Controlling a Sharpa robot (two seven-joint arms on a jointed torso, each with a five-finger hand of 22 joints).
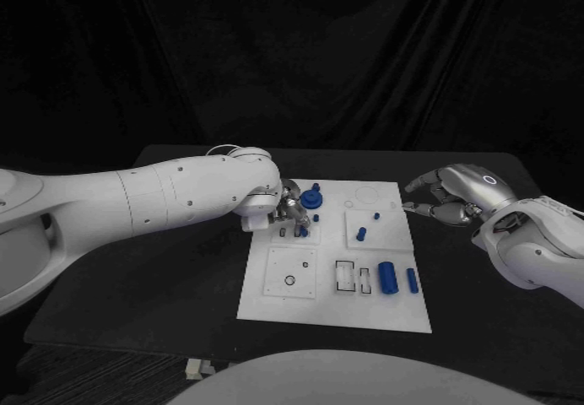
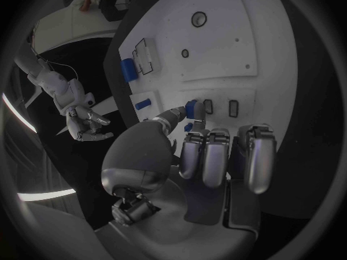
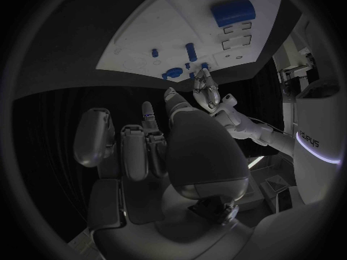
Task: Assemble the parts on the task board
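Note:
The white task board (image 1: pixel 278 295) lies in the middle of the black table. My left hand (image 1: pixel 281 209) hovers over the board's far left part, next to a round blue part (image 1: pixel 313 200). In the left wrist view its thumb and a finger pinch a small blue part (image 2: pixel 192 106) just beside two rectangular slots (image 2: pixel 233 108). My right hand (image 1: pixel 443 199) hangs at the board's far right edge, fingers curled in with nothing in them (image 3: pixel 155 147). A large blue cylinder (image 1: pixel 387 277) and a slimmer blue pin (image 1: pixel 413 280) lie on the board's near right part.
Small blue pegs (image 1: pixel 363 234) stand in the board's middle section, and another blue peg (image 1: pixel 316 217) is close to my left hand. Empty outlined slots (image 1: pixel 346 276) sit beside the large cylinder. A black curtain closes off the back of the table.

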